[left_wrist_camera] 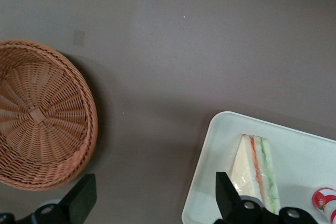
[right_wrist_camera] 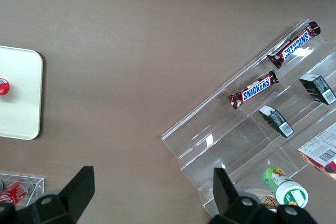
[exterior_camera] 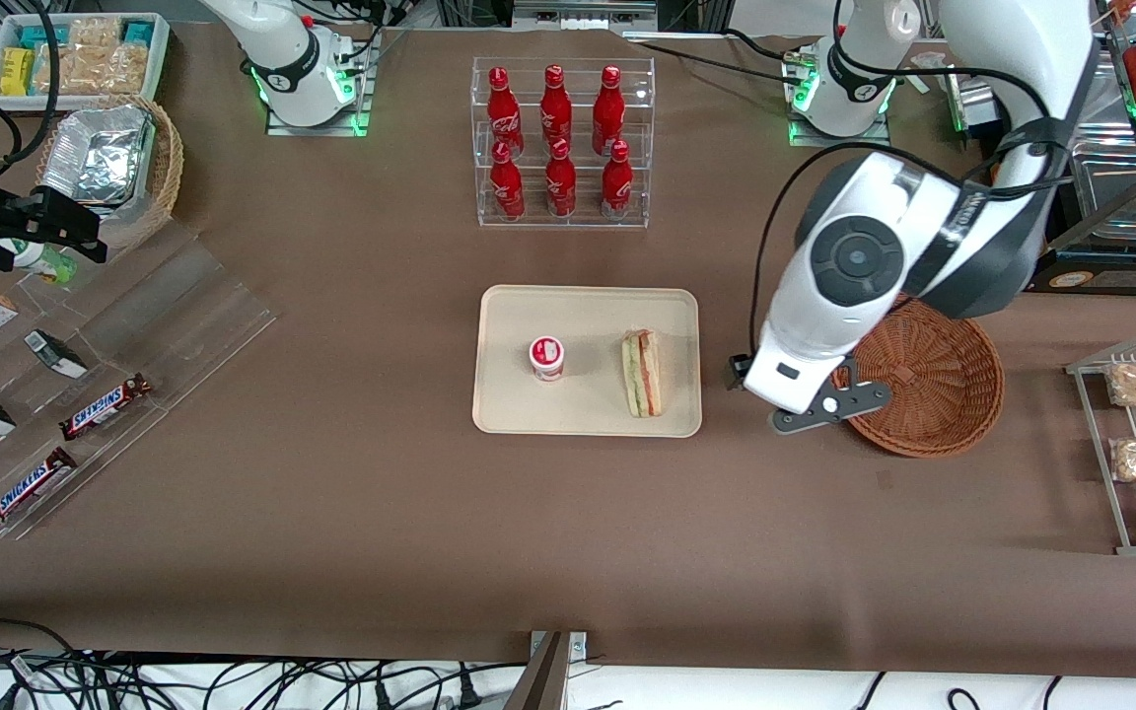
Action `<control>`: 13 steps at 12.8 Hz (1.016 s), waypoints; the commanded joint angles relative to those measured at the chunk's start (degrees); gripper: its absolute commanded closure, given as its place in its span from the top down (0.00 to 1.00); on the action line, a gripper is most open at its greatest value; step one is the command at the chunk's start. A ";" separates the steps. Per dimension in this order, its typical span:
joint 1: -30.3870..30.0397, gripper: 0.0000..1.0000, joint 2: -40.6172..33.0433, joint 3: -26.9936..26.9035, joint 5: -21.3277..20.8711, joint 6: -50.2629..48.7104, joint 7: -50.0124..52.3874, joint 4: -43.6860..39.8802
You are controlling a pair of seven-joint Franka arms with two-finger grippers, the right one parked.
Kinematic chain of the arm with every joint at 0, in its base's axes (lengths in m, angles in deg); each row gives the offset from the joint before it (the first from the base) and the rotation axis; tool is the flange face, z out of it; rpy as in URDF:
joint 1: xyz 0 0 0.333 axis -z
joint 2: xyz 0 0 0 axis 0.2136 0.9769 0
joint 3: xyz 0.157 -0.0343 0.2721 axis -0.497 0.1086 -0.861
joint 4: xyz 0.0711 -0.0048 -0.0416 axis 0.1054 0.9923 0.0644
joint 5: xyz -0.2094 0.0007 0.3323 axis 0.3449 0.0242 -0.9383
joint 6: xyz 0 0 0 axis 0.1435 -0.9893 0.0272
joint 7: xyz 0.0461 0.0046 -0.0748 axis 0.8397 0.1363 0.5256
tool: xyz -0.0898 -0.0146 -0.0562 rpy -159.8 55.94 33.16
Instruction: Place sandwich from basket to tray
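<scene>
1. Lying on the tray (exterior_camera: 588,316), the sandwich (exterior_camera: 642,373) is resting on its side, with the red, green and cream layers showing along its cut edge.
2. The sandwich is sitting in the part of the tray that is toward the working arm's end of the tabletop (exterior_camera: 351,513), and a small red and white cup (exterior_camera: 546,357) is standing beside it on the same tray, apart from it.
3. The basket (exterior_camera: 933,380) is sitting on the tabletop near the tray, toward the working arm's end, and in the wrist view nothing is lying inside its woven bowl.
4. The claw (left_wrist_camera: 152,200) is hanging above the bare strip of tabletop between the tray and the basket, and it is touching neither of them.
5. Its two black fingers (left_wrist_camera: 81,198) are standing wide apart, with nothing between them; one finger is showing over the basket's edge and the other over the tray's edge close to the sandwich.
6. In the front view the white body of the left arm is covering part of the basket's rim.
7. A clear rack with six red bottles (exterior_camera: 558,148) is standing farther from the front camera than the tray.
</scene>
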 commanded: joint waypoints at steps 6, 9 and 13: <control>-1.16 1.00 -3.54 -11.55 9.37 -11.49 -26.35 -6.17; -1.08 1.00 -5.13 -17.62 12.28 -12.72 -35.50 -6.17; -0.90 1.00 -5.13 -21.85 12.46 -12.99 -42.20 -6.17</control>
